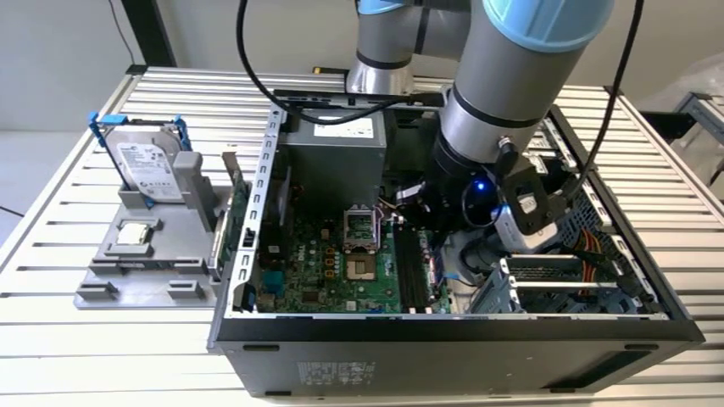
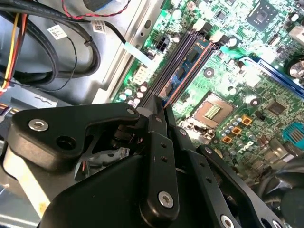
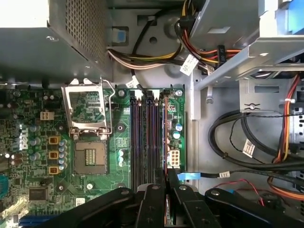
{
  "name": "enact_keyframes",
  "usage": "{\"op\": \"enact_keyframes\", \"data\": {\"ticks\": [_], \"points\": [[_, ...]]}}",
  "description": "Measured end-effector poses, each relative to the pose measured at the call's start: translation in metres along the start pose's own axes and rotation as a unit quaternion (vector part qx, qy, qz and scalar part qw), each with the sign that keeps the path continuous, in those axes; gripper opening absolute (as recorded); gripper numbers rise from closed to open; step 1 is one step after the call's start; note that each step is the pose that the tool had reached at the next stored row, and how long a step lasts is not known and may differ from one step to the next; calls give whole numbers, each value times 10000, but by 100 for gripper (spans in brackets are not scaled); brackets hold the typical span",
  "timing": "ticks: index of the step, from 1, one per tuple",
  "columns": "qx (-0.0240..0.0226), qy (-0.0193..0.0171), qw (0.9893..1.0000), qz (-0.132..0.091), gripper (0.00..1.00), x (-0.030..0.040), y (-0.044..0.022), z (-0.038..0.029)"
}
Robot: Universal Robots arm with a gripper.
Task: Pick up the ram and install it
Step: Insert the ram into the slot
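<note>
The black pincer (image 3: pixel 167 190) is closed on the ram (image 3: pixel 165 142), a thin dark green circuit-board stick seen edge-on. In the first wrist view its two fingers (image 3: pixel 153 204) meet over the near end of the stick, which is held above the green motherboard and shows just beside the long dark memory slots (image 3: pixel 142 137), on the side towards the cables. In the second wrist view the pincer (image 2: pixel 160 105) shows from behind its black linkage, and the stick (image 2: pixel 187 61) runs away from the fingertips above the slots, its orange-brown edge and black chips visible, which the first wrist view does not give. The stick is not yet seated.

Beside the slots lies the open square silver processor socket (image 3: pixel 89 156) with its metal frame raised. Beyond them the first wrist view takes in the grey perforated power supply box (image 3: pixel 52 33) and bundles of black, orange and yellow cables (image 3: pixel 266 156).

The exterior view shows the grey robot arm (image 1: pixel 509 93) reaching down into the open black computer case (image 1: pixel 453 339), which stands on the ribbed metal tabletop (image 1: pixel 68 356) near its front edge; here the arm hides the stick. Towards the exterior view's left edge of the tabletop, a grey plastic holder (image 1: pixel 142 280) carries an upright silver hard drive in a blue frame (image 1: pixel 145 163) and a small square silver processor chip (image 1: pixel 137 233).
</note>
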State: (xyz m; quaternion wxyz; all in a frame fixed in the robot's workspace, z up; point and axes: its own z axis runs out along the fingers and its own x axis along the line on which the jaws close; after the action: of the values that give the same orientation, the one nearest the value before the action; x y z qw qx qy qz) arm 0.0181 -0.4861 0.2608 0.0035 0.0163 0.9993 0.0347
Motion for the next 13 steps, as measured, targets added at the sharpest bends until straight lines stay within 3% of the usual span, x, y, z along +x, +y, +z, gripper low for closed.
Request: {"op": "enact_keyframes", "data": {"ticks": [13], "points": [[-1, 1, 10000, -16, 0, 2, 0, 213]]}}
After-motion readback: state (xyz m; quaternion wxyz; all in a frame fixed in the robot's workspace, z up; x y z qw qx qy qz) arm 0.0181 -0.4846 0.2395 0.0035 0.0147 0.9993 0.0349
